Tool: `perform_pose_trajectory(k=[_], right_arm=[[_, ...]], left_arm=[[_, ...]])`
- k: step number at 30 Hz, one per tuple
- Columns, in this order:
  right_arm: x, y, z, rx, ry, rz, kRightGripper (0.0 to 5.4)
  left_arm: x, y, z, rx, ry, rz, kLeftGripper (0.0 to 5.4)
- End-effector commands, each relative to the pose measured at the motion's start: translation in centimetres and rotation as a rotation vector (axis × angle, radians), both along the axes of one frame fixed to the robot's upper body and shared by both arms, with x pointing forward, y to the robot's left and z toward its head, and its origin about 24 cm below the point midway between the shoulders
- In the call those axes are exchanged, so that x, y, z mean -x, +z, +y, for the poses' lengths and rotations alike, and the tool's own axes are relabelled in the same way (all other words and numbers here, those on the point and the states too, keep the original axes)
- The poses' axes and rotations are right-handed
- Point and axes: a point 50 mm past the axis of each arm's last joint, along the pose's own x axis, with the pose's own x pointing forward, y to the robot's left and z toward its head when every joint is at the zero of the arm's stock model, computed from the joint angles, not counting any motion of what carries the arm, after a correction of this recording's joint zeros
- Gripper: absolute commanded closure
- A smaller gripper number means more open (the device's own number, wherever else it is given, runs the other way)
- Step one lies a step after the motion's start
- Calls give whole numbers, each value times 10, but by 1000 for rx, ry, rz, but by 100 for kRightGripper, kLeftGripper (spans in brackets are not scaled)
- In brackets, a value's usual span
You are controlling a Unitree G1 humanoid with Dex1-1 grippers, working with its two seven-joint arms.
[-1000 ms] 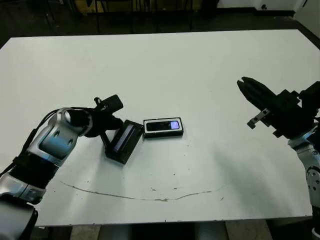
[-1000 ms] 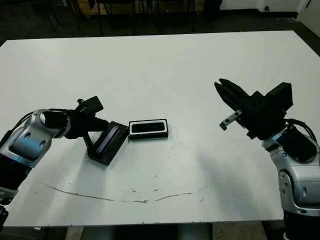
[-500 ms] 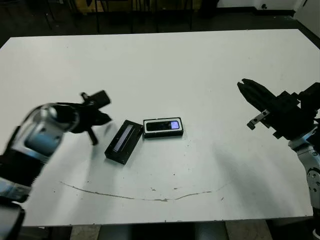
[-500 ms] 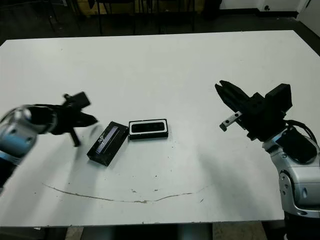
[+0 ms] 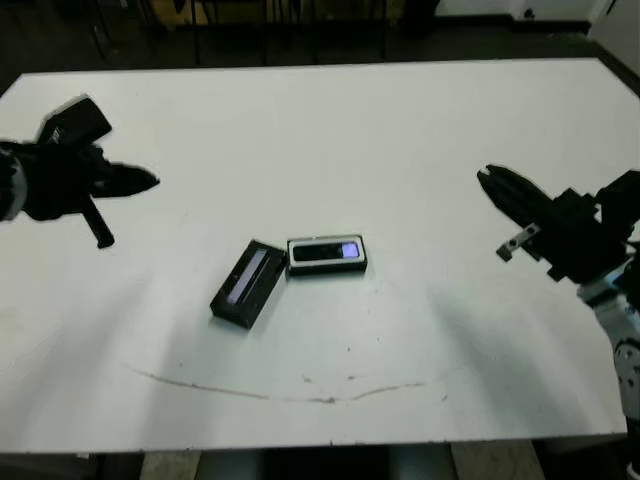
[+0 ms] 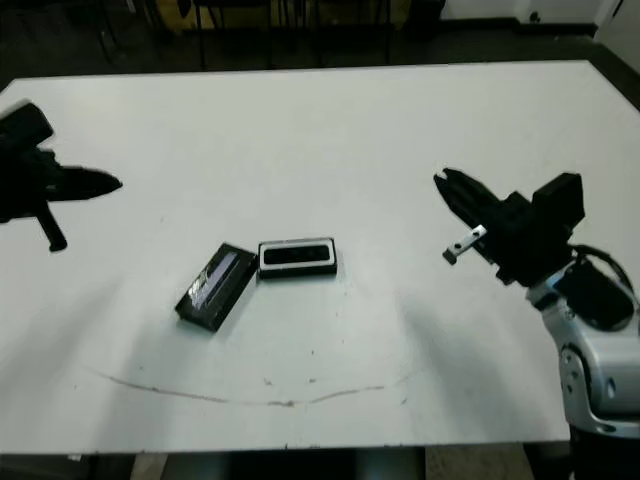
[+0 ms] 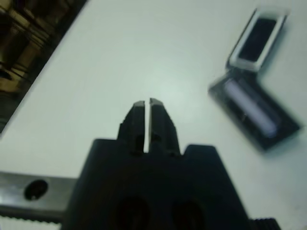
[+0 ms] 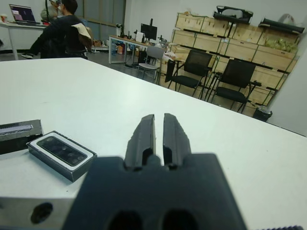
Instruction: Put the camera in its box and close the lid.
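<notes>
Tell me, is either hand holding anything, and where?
Nothing: the left hand and right hand are both shut and empty, apart from the lid and box.

Tabletop: smooth white, matt with faint sheen, thin dark scuff line on near side of box. Box: black outer walls, white lining, dull finish. Camera inside box: glossy black face, glowing blue-purple patch. Lid beside box: matt black, shiny silvery-grey strip. Right hand fingers: matt black, plastic-looking.
</notes>
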Motion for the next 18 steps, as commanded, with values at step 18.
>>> perform_pose_trajectory(k=[18], right_arm=[[1,-13,9,-28,25,32,540]], left_arm=[[81,-90,-68,208,350,43,330]])
